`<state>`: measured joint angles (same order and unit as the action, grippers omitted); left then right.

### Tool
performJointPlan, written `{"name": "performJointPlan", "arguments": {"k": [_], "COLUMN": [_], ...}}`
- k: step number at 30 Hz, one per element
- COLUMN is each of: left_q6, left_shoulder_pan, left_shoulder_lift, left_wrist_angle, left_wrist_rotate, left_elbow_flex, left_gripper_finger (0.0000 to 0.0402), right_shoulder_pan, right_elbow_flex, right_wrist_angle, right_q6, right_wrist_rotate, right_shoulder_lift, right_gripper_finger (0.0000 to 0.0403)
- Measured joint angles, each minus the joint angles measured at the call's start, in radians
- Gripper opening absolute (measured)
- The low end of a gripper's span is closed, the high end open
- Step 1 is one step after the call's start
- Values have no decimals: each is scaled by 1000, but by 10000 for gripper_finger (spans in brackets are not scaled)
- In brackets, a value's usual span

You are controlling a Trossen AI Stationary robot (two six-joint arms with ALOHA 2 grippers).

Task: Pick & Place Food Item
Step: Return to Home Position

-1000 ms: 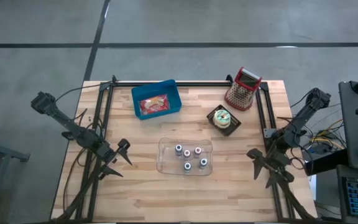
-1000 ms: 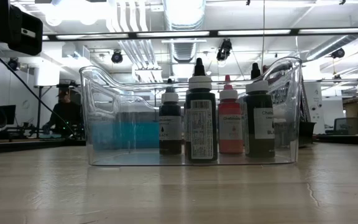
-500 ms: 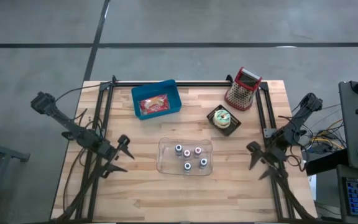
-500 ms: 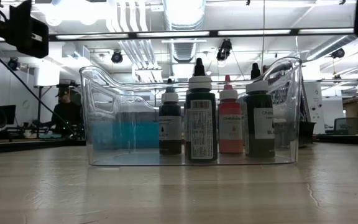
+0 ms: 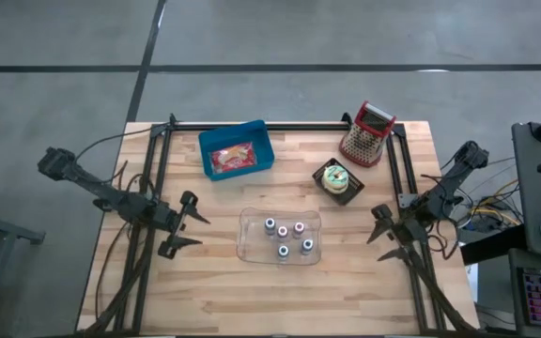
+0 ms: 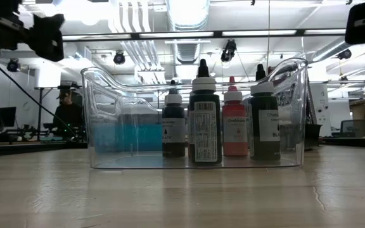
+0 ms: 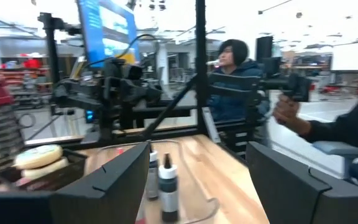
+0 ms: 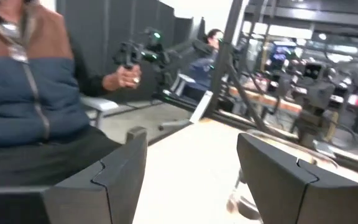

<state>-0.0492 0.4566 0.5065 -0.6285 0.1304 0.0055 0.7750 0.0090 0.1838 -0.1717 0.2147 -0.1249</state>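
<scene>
Wooden table point(image 5: 214, 291) bears blue bin point(image 5: 234, 131), grater point(image 5: 364, 141), bottle-filled transparent bin point(image 5: 248, 237); left fingers point(image 5: 193, 201), right fingers point(image 5: 379, 215) both released

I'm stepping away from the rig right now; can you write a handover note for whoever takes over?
Left gripper: open, empty, over the left side of the table.
Right gripper: open, empty, over the right side.
Five bottles stand in the transparent bin; a donut sits in the black bin; a red packet lies in the blue bin.
Sorting looks done; only parking the arms seems left.
</scene>
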Motion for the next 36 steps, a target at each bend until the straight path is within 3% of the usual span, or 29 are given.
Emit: {"name": "performJointPlan", "arguments": {"k": [20,36], "left_q6": [-1,7], "left_shoulder_pan": [-308,-394], "left_shoulder_lift": [22,23], "left_wrist_angle": [-15,-15], "left_wrist_rotate": [-128,-137], "left_elbow_flex": [0,0], "left_gripper_finger": [273,273], "right_shoulder_pan": [-294,-448], "right_elbow_flex": [0,0], "right_wrist_angle": [-39,-31], "right_q6": [38,40], "right_wrist_rotate": [1,-13], "right_shoulder_lift": [0,0], "right_gripper_finger": [247,247]}}
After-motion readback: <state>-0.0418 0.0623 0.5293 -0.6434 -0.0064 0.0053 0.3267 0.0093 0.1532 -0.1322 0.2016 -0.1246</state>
